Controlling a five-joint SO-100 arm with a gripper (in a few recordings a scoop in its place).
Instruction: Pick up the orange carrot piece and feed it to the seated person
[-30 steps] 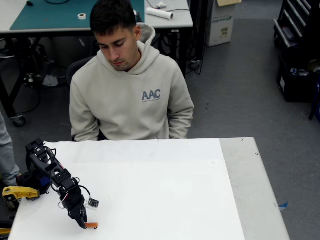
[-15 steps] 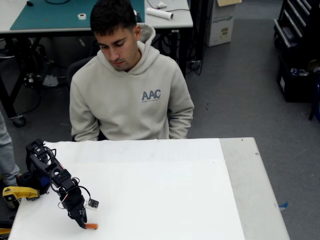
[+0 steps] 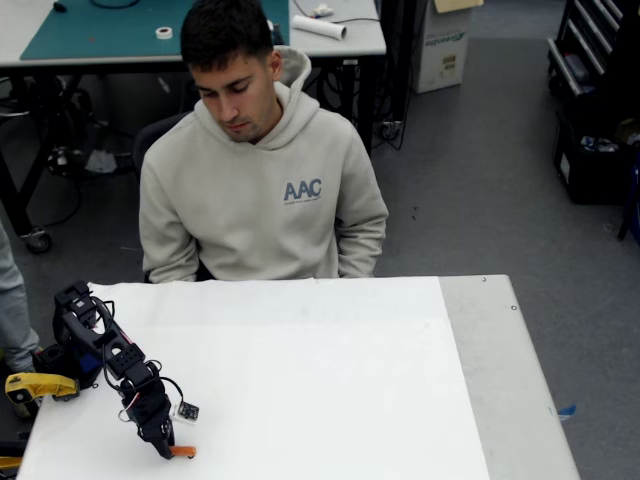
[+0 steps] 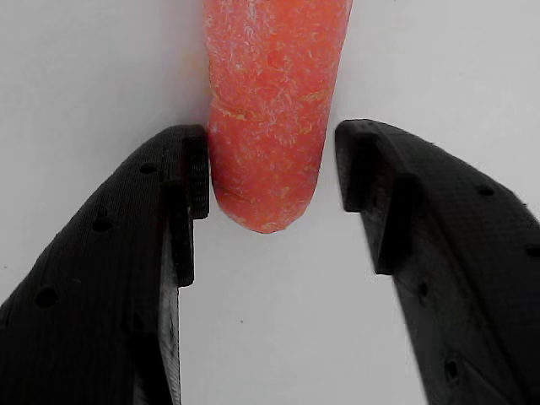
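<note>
Blue capital letters reading "AAC", with a line of smaller print beneath that is too fine to read, mark the chest of the light beige hoodie worn by the seated person (image 3: pixel 262 170), who sits at the far edge of the white worktop (image 3: pixel 330 380) with head bowed toward it. A cardboard box (image 3: pixel 444 42) on the grey floor behind carries dark print that cannot be made out.

The orange carrot piece (image 3: pixel 182 452) lies flat on the worktop near its front left corner in the fixed view, a short bright-orange stub beside the tip of the black arm. In the wrist view the carrot piece (image 4: pixel 270 110) shows a rough, faintly whitish, fibrous skin and a rounded end that points down between the two black fingers (image 4: pixel 181 194).

The gripper (image 3: pixel 166 446) is bent down to the worktop, well apart from the person. Its fingers stand open on either side of the carrot's end: the finger on the left of the wrist view lies against or just beside the carrot's flank, while the one on the right stands clear of it with bare white worktop showing in the gap. The carrot rests on the surface, not clamped.

At the left edge of the fixed view a yellow tool handle (image 3: pixel 38 385) lies beside the arm's base, and a grey trouser leg (image 3: pixel 12 300) shows above it.
</note>
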